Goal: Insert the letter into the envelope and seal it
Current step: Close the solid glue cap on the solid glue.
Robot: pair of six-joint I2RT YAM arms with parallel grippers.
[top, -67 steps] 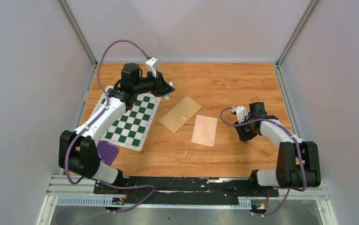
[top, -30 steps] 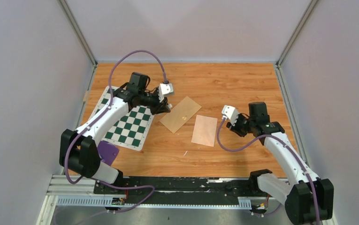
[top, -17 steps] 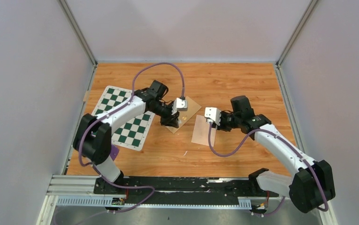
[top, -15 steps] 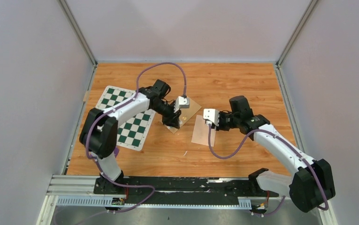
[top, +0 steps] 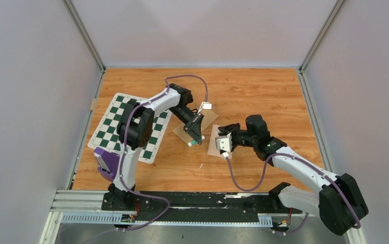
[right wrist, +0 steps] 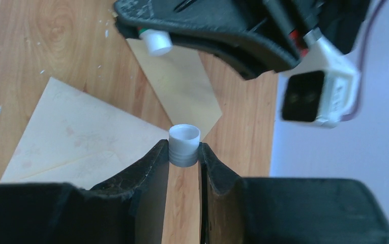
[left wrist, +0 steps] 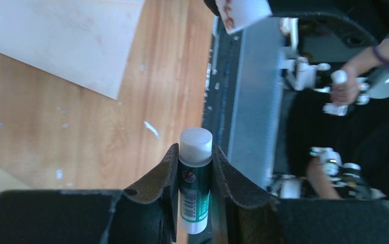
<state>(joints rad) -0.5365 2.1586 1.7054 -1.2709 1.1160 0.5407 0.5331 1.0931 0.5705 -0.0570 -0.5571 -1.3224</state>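
The left gripper (left wrist: 195, 152) is pinching a green glue stick (left wrist: 195, 195), the right gripper (right wrist: 184, 152) its white cap (right wrist: 184, 142). The thin cream paper letter (right wrist: 75, 137) is lying flat beneath the right gripper: likely floppy, best pinched at an edge.

Chess mat (top: 106, 133), green-and-white checked, flat on left of wooden table (top: 263, 91); small white scrap (top: 201, 165) on table, nearer front edge.
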